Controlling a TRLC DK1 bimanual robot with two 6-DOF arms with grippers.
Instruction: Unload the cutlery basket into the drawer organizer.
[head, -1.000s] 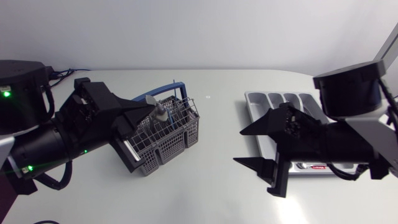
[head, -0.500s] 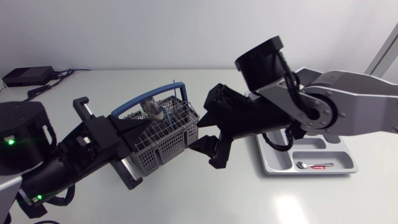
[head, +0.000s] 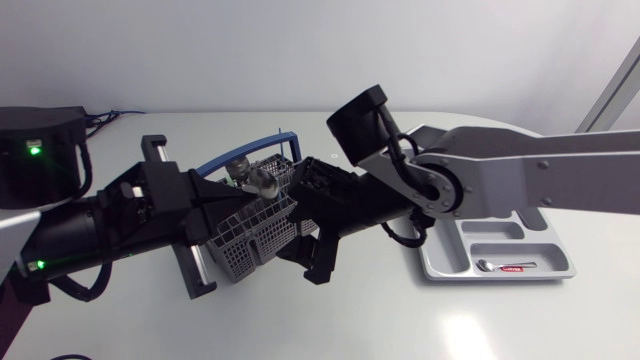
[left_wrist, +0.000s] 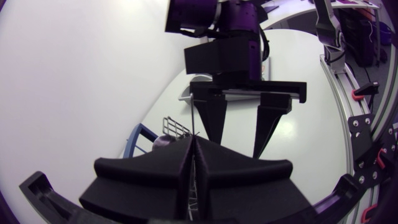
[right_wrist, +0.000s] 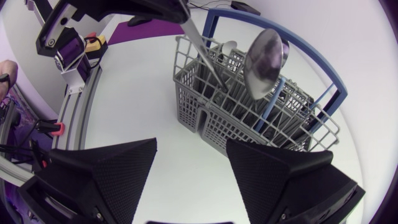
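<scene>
While my left gripper (left_wrist: 193, 142) hangs over the cutlery basket (right_wrist: 217, 115), its two fingers are pressed together on a thin silver piece of cutlery (right_wrist: 205, 53). The piece runs from the fingertips at a slant down into the basket's grid. From the left wrist camera I see only a fine sliver of it rising out of the seam between the fingers.

Just beside that piece, a large spoon (right_wrist: 264, 55) stands in the basket, bowl up. No finger touches it. The basket's blue handle (head: 284, 134) arches across on the far side of both.

My right gripper (right_wrist: 191, 146) is spread wide and grasps nothing. The basket's grey wall lies just ahead of its fingertips, apart from them, with bare table (head: 400, 320) between the two fingers. Seen from overhead, this gripper sits at the basket's side, facing my left one across it.

The drawer organizer (head: 450, 255) lies behind my right gripper, well apart from the basket. One compartment holds a small spoon with a red label at its handle (head: 503, 267) — lying flat.
</scene>
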